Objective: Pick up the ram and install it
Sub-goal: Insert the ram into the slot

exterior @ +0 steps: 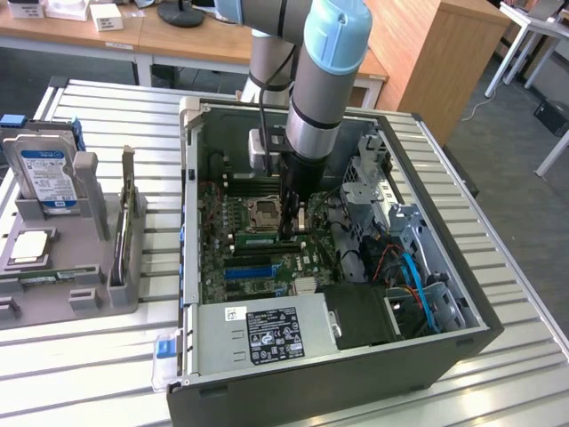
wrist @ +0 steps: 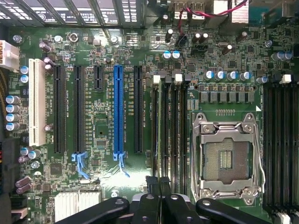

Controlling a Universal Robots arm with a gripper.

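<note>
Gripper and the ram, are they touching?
Cannot tell. In the exterior view the gripper stands at the end of the ram, but any contact is hidden.

A slatted metal worktop (exterior: 80, 374) stands on grey floor (exterior: 507, 151). Behind it run light wooden desks (exterior: 178, 44), one carrying what may be a monitor's black base (exterior: 182, 13). A white-framed table (exterior: 533, 20) stands at the exterior view's right.

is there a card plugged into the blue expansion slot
No, the blue slot lies bare along its length, nothing plugged in.
</note>
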